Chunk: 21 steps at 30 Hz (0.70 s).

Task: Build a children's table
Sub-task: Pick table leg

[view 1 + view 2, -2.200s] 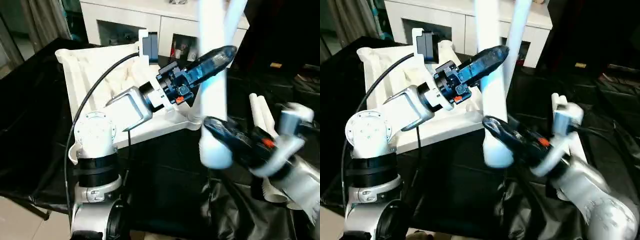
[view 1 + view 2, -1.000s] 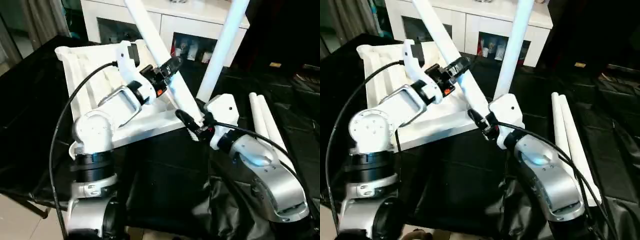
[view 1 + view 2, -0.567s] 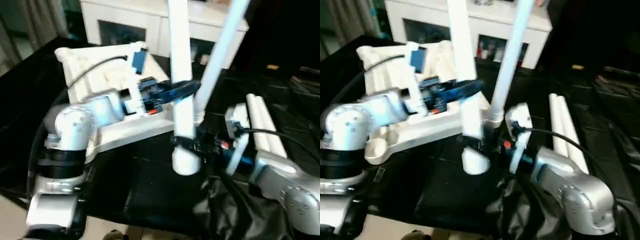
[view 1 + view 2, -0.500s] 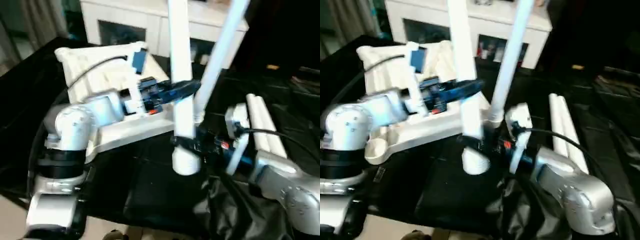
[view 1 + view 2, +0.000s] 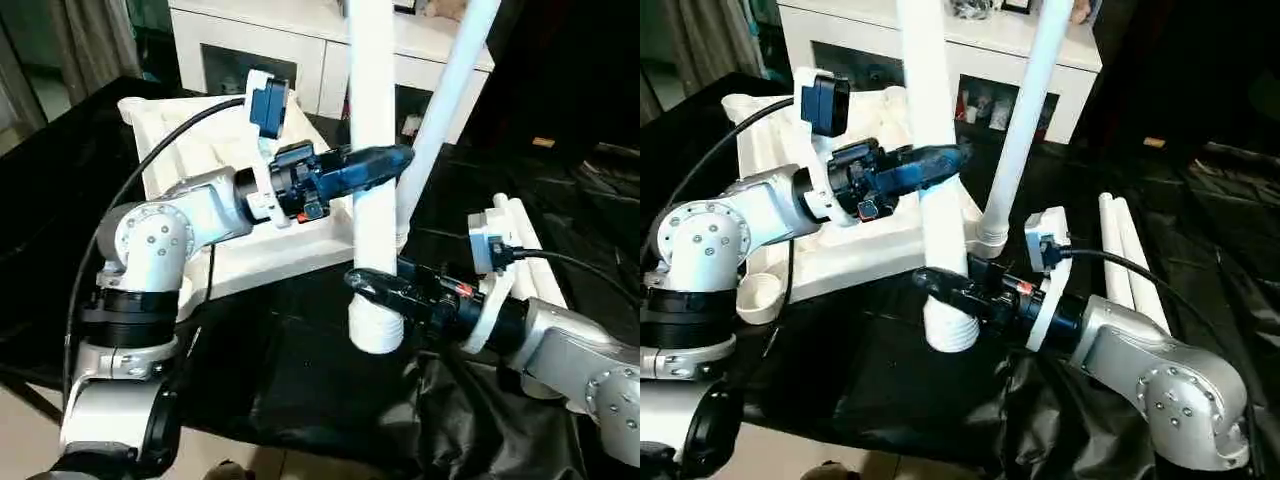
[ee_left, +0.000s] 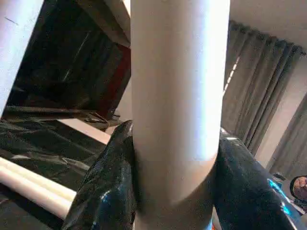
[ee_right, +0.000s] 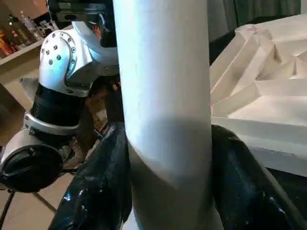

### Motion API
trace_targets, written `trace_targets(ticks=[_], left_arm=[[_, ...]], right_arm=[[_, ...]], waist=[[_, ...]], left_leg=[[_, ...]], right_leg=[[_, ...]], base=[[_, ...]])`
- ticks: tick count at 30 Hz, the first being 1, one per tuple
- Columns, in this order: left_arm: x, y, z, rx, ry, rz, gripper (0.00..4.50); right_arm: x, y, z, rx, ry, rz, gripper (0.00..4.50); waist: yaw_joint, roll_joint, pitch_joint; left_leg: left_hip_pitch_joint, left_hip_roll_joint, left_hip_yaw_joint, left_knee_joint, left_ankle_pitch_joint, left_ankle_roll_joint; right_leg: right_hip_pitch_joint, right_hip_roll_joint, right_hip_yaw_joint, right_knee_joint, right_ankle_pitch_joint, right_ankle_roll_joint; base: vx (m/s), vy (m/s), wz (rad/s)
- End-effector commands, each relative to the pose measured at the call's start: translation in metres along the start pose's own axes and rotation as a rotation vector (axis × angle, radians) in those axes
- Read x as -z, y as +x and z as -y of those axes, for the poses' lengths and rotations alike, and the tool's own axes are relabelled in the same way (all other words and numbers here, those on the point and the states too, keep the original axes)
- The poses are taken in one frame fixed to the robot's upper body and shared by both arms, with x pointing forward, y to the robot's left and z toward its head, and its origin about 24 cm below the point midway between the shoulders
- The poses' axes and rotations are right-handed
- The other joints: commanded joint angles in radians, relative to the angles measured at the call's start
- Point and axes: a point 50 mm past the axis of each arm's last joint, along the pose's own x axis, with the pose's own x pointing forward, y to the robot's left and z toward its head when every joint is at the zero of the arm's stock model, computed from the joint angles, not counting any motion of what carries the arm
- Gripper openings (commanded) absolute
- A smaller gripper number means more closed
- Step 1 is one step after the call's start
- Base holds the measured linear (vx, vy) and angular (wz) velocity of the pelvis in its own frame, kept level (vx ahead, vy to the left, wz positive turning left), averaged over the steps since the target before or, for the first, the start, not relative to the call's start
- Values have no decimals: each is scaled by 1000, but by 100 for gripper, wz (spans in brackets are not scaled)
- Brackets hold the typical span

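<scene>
The children's table top (image 5: pixel 190 150) lies upside down, ribs up, on the black sheet. One white leg (image 5: pixel 452 90) stands leaning in its near right corner socket. A second leg (image 5: pixel 372 130) is held upright, its threaded end (image 5: pixel 376 330) hanging over the black sheet just in front of that corner. My left gripper (image 5: pixel 385 170) is shut on this leg at mid height, and my right gripper (image 5: pixel 368 285) is shut on it lower down. In the wrist views the leg (image 6: pixel 177 96) (image 7: pixel 163 72) sits between black fingers (image 6: pixel 103 191) (image 7: pixel 96 191).
Two more white legs (image 5: pixel 1125 250) lie side by side on the black-sheeted work table (image 5: pixel 300 380), to the right behind my right arm. A white glass-door cabinet (image 5: pixel 290 50) stands behind the table. The fitted leg rises close beside the held one.
The held leg has swung from leaning left to upright, and its lower end now hangs in front of the table top's corner. Both grippers have stayed on it.
</scene>
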Motion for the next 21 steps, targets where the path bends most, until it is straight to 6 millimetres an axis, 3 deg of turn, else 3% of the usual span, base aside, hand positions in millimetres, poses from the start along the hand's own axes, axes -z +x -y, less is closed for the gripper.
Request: trace_targets(ticks=[1,7,11,14,21], left_arm=[[-10,6,9,79,32,29,182],[-9,4,9,65,24,32,182],[-5,6,-2,-88,56,39,182],[-2,9,-11,-207,55,40,252],[3,14,-22,-442,98,53,300]], right_arm=[[-1,-2,2,22,7,-1,197],[-3,0,5,59,-10,15,195],[-12,6,12,138,-53,80,195],[-17,10,16,187,-75,119,193],[-23,21,21,280,-132,153,187]], waist=[[4,4,-75],[4,2,-75],[3,2,-74],[2,3,-74],[-1,-2,-78]], left_leg=[[22,54,-28,-77,-178,-51],[21,54,-28,-78,-170,-49],[22,56,-29,-78,-189,-60],[24,57,-29,-78,-196,-65],[19,55,-31,-78,-194,-71]], right_leg=[[39,-75,33,-69,-271,-144],[39,-74,32,-66,-255,-152],[38,-77,32,-70,-292,-145],[35,-74,33,-70,-292,-136],[39,-74,32,-70,-280,-105]], base=[[0,0,0],[0,0,0],[0,0,0],[0,0,0],[0,0,0]])
